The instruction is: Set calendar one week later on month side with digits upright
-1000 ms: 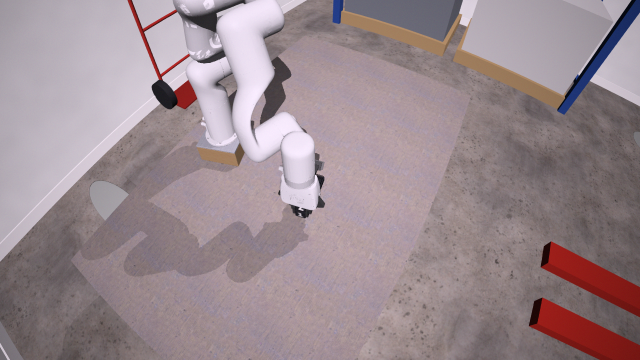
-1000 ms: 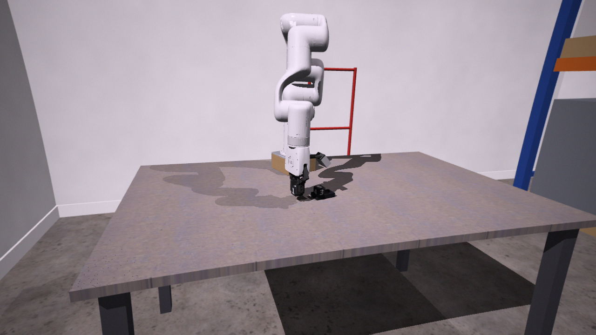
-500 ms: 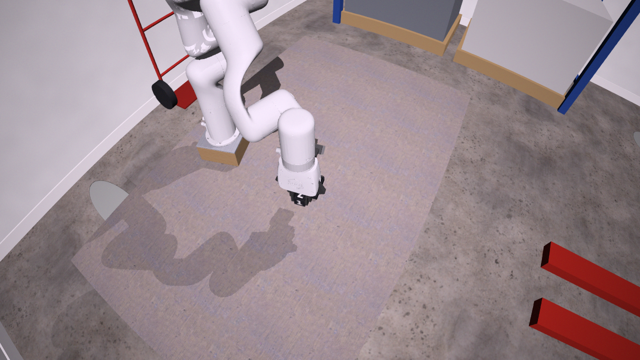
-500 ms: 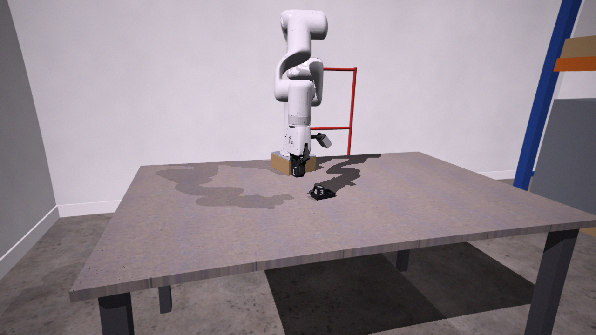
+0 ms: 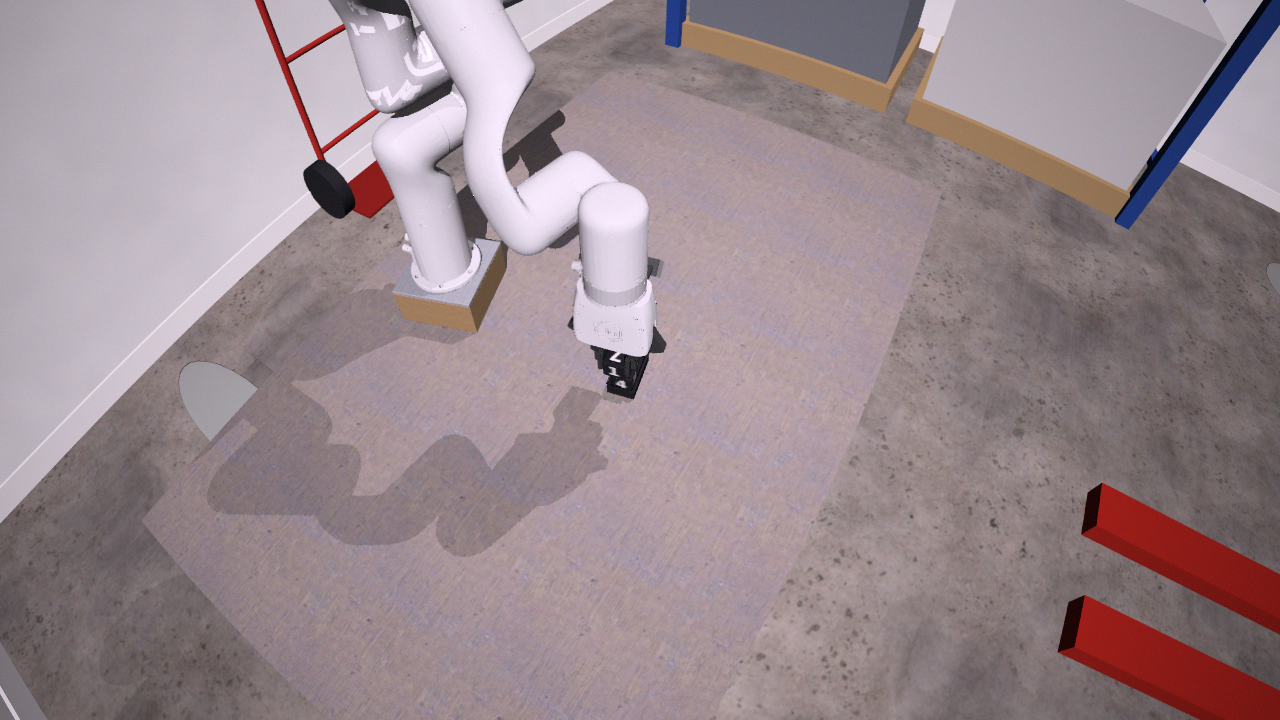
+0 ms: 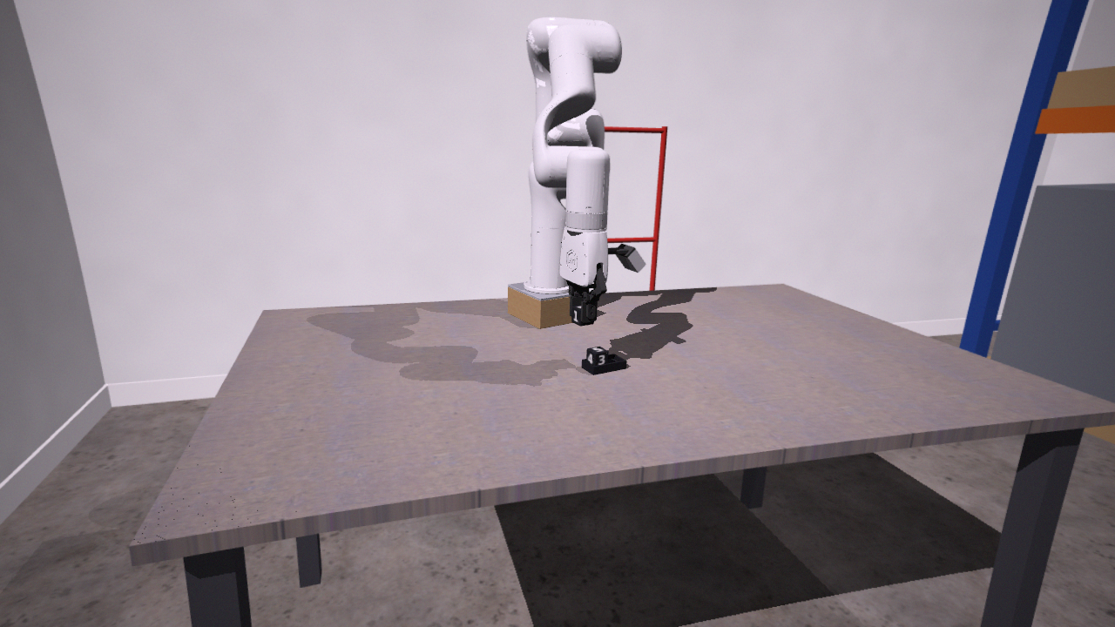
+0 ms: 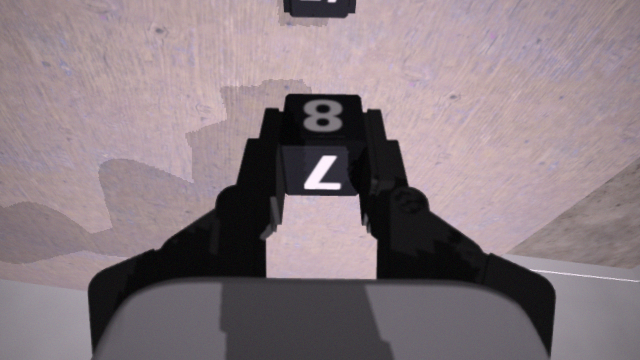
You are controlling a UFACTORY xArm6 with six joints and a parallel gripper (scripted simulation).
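Note:
My gripper (image 7: 322, 134) is shut on a black number cube (image 7: 320, 165) and holds it in the air above the table. In the wrist view the cube shows a 7 toward me and an 8 on the face beyond. In the exterior view the held cube shows a 1 and hangs above and behind the black tray (image 6: 604, 365). The other cube (image 6: 598, 358) sits at the left end of the tray and shows a 3. In the top view the held cube (image 5: 615, 365) shows just under the wrist, and the tray's cube (image 5: 619, 385) shows a 4 on top. The tray's edge (image 7: 319, 7) is at the top of the wrist view.
The arm's wooden base block (image 6: 537, 305) stands at the table's far edge behind the tray. A red hand truck (image 5: 331, 170) leans by the wall. Blue shelving with crates (image 5: 1056, 107) stands to the right, and two red beams (image 5: 1181, 591) lie on the floor.

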